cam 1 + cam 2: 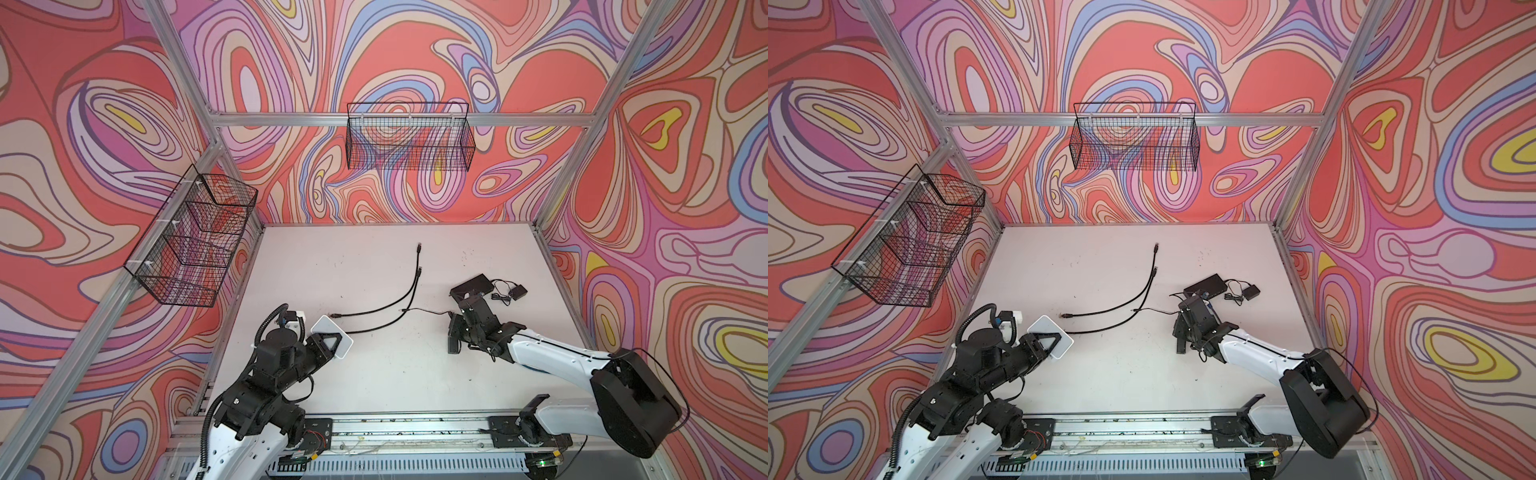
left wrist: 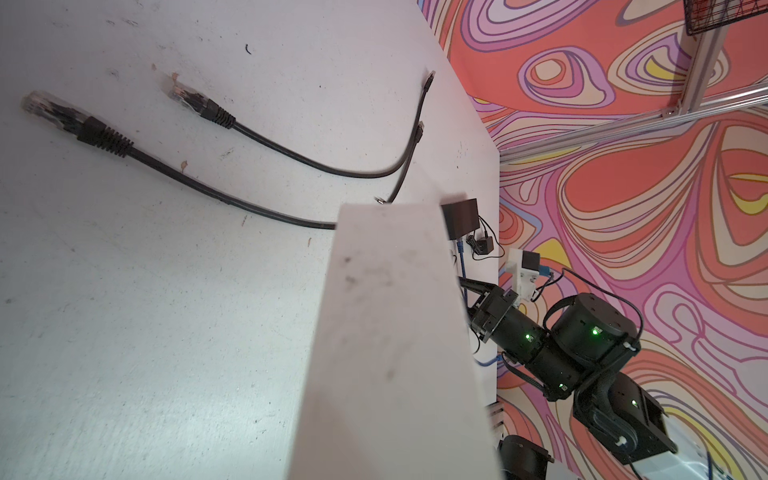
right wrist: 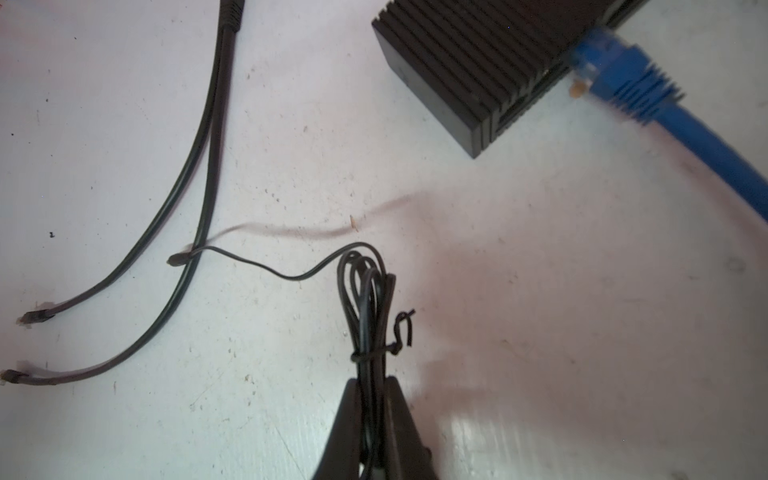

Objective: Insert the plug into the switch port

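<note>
Left gripper (image 1: 328,347) clamped on flat white plastic box (image 1: 332,328), rounded corners, scuffed face, held tilted. Right gripper (image 3: 372,386) pinched together on tied bundle of thin black cord (image 3: 365,291) over matte, speckled white table (image 3: 540,291). The cord's loose end runs to a small barrel plug (image 3: 176,259) lying across one of two rubbery black patch cables (image 3: 208,145), away from the fingers. Farther out, not touching the gripper: black ribbed switch (image 3: 457,62), blue plug (image 3: 611,70) with ridged boot at its port face. It is blurred, so can't tell if seated.
</note>
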You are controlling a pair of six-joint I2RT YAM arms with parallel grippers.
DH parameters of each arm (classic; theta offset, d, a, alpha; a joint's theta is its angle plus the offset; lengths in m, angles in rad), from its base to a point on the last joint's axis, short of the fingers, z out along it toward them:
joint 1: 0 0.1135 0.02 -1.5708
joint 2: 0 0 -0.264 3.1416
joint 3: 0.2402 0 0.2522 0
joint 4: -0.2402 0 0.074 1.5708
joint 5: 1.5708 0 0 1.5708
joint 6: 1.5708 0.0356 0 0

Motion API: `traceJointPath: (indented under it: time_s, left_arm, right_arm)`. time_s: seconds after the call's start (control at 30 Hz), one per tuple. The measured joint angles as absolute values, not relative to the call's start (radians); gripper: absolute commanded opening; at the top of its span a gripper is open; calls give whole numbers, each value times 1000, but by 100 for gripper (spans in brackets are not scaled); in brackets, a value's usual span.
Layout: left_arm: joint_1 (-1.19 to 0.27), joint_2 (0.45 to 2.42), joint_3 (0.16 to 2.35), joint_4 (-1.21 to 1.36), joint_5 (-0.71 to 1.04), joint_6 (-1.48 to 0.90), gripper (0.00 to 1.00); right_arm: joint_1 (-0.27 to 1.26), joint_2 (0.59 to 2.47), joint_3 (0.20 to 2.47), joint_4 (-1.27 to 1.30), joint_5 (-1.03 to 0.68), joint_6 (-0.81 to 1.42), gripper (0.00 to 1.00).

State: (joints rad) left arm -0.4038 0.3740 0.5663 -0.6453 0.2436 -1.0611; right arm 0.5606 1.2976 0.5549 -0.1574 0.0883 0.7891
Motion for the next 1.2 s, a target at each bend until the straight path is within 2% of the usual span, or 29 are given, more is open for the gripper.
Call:
traceJointPath:
  time_s: [0.07, 0.13, 0.4, 0.83, 1.2]
  left_arm:
    - [-404, 383, 565, -638, 245, -1063, 18]
    - [-404, 396, 564, -626, 248, -1064, 18]
    - [-404, 404, 559, -608, 255, -1067, 18]
    - [-404, 368, 554, -611, 252, -1066, 18]
    - [-404, 364, 554, -633, 251, -1063, 18]
  right_arm:
    - [560, 1288, 550, -156, 83, 781, 46]
    - [560, 1287, 550, -147, 73, 769, 52]
    - [560, 1295, 567, -130, 23, 679, 56]
    - [562, 1433, 806, -307, 3, 319, 58]
    - [604, 1691, 1110, -472, -59, 62, 51]
